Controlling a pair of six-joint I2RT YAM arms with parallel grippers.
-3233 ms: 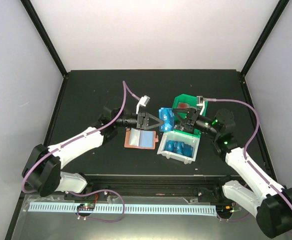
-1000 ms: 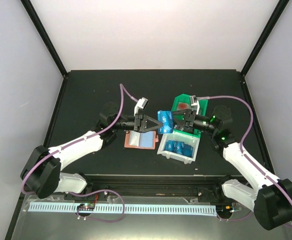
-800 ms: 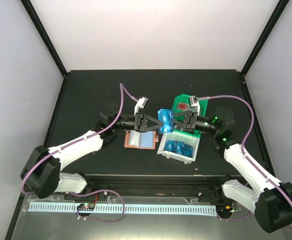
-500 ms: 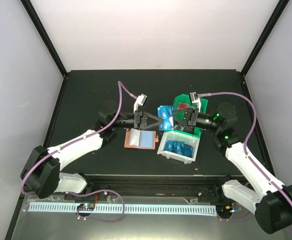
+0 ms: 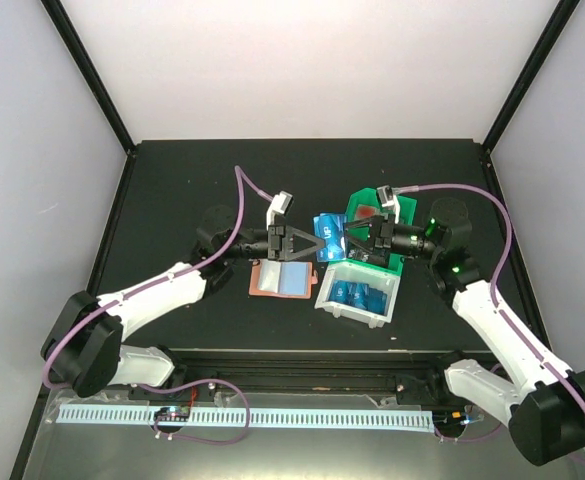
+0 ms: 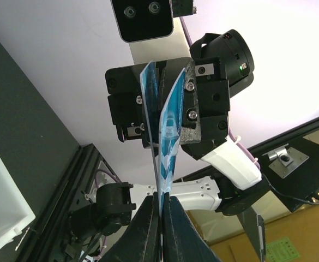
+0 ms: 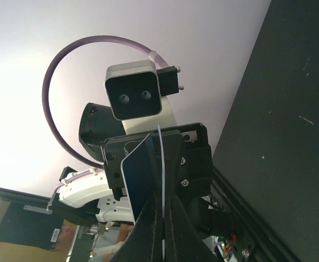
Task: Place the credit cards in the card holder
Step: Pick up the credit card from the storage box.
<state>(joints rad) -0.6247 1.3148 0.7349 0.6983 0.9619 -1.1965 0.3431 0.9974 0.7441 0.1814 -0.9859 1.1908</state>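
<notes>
Left pincer (image 5: 315,245) and right pincer (image 5: 352,244) face each other, both clamped on the fanned blue cards (image 5: 330,236) in mid-air above the worktop (image 5: 172,200), near the open pink card holder (image 5: 277,279); pulling apart unevenly could bend or drop one

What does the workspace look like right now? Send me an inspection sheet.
Surface: black table.
Job's things: blue cards held in the air; pink wallet open below; spare cards in white bin.
Clutter: green bin behind the white one.
Grippers: left gripper and right gripper both shut on the blue cards.
Cables: purple cables arch above the arms.
Surroundings: white walls, black frame posts.
</notes>
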